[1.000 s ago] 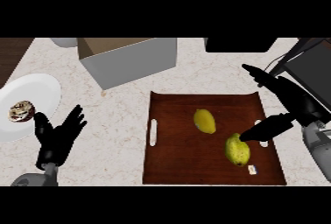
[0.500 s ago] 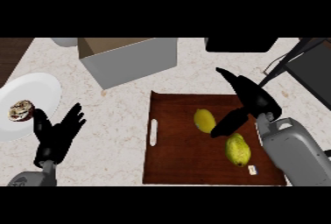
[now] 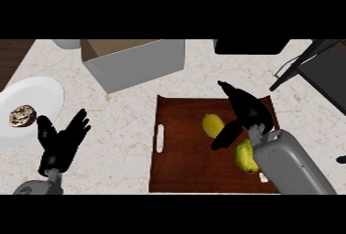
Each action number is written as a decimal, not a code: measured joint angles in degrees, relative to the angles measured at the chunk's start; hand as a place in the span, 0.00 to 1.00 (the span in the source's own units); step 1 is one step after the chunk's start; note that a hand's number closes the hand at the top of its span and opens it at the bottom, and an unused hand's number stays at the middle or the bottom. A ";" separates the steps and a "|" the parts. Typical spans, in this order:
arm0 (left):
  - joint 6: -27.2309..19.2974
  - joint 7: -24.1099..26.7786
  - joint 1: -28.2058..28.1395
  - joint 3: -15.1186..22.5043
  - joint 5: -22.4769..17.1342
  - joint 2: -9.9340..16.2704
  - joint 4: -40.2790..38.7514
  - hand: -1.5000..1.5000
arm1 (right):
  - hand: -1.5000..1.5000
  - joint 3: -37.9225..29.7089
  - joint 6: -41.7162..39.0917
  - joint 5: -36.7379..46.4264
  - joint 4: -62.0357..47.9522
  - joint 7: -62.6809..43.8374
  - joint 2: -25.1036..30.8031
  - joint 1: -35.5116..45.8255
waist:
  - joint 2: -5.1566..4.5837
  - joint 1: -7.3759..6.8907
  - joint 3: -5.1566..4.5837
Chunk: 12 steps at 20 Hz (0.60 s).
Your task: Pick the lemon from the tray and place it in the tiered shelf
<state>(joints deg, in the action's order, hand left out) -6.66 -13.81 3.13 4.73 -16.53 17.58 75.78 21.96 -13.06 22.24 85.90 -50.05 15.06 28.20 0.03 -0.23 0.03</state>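
A yellow lemon (image 3: 212, 124) lies near the middle of the brown tray (image 3: 182, 160). My right hand (image 3: 246, 109) hovers just right of it, fingers straight and the thumb hanging down beside the lemon; it is open and holds nothing. A second, larger yellow-green fruit (image 3: 246, 156) lies lower right on the tray, partly behind my right forearm. The dark tiered shelf (image 3: 323, 73) shows at the right edge. At lower left my left hand (image 3: 61, 142) rests open on the counter, fingers up.
A grey open box (image 3: 135, 57) stands at the back, left of the tray. A white plate (image 3: 30, 109) with a brown pastry (image 3: 21, 116) lies at the far left. A black object (image 3: 251, 45) sits at the back right.
My right hand has moved left and slightly back across the tray, from its right edge to beside the lemon. The left hand has stayed still.
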 measured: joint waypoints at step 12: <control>2.37 -0.16 0.57 -3.45 2.95 -2.13 -0.82 0.50 | 0.00 -1.42 -0.46 10.99 -2.65 2.42 -5.73 -3.89 | 0.07 0.06 0.14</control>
<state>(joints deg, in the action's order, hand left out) -4.29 -13.97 3.70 1.28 -13.57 15.46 74.96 20.53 -13.52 33.23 83.25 -47.62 9.33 24.32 0.10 -0.17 0.16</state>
